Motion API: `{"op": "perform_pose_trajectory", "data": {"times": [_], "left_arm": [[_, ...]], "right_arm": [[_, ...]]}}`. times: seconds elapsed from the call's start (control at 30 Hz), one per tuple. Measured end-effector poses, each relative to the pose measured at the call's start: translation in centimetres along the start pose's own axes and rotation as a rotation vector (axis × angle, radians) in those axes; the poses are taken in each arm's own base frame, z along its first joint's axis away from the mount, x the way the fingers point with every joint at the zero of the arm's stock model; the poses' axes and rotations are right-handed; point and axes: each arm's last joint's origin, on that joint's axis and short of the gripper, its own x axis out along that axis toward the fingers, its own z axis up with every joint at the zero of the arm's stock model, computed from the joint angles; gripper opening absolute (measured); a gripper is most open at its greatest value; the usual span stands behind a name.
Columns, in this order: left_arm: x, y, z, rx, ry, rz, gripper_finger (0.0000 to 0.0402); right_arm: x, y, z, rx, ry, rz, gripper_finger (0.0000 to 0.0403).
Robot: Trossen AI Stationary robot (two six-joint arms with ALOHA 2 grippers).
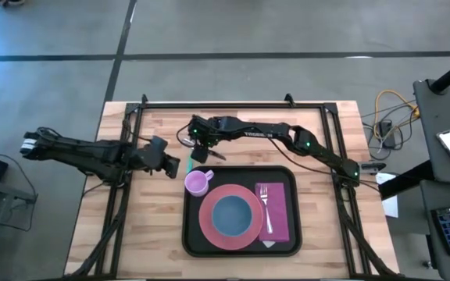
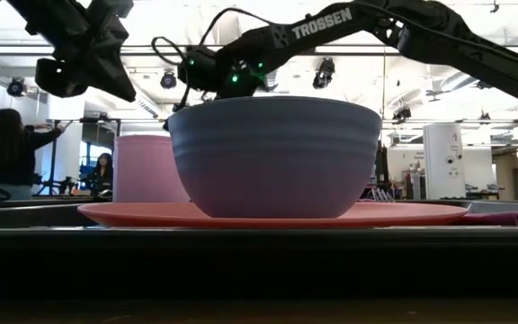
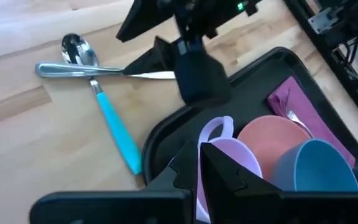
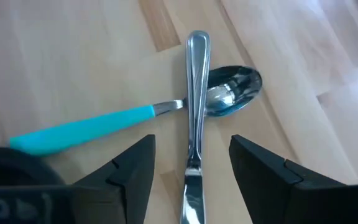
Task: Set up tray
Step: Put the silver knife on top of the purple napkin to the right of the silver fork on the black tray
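Note:
The black tray holds a pink plate with a blue bowl on it, a lilac cup, and a magenta napkin bearing a fork. A steel knife lies on the bare wood beyond the tray, crossing the neck of a teal-handled spoon. My right gripper hangs open over the knife, one finger on each side of its handle, touching nothing. My left gripper hovers left of the cup, fingers nearly together and holding nothing.
In the left wrist view the spoon's teal handle points toward the tray's far left corner. Black frame rails run along the table's left, far and right sides. Bare wood lies left of the tray. People stand in the room behind.

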Motion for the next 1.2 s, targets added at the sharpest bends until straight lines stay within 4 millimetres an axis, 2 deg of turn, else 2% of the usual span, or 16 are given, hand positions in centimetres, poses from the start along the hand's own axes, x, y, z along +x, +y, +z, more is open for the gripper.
{"op": "perform_pose_trajectory", "data": {"times": [0.23, 0.37, 0.6, 0.73, 1.03, 1.2], "left_arm": [[0.3, -0.1, -0.1, -0.024, 0.007, 0.012, 0.0000], [0.3, -0.1, -0.1, -0.030, 0.007, 0.012, 0.0000], [0.3, -0.1, -0.1, -0.037, 0.004, 0.014, 0.0000], [0.3, -0.1, -0.1, -0.037, 0.003, 0.015, 0.0000], [0.3, -0.1, -0.1, -0.037, 0.001, 0.015, 0.0000], [0.3, -0.1, -0.1, -0.036, 0.000, 0.017, 0.0000]], "right_arm": [[3.5, 0.0, -1.7, 0.034, 0.073, -0.013, 0.0194], [4.2, -0.1, -1.8, 0.084, 0.061, -0.063, 0.0194], [4.5, -0.7, -1.5, 0.063, 0.040, -0.037, 0.0186], [4.8, -0.9, -1.6, 0.047, 0.050, -0.012, 0.0155], [5.2, -0.8, -1.9, 0.000, 0.061, 0.013, 0.0055], [5.3, -0.8, -2.0, 0.004, 0.062, 0.016, 0.0028]]}}
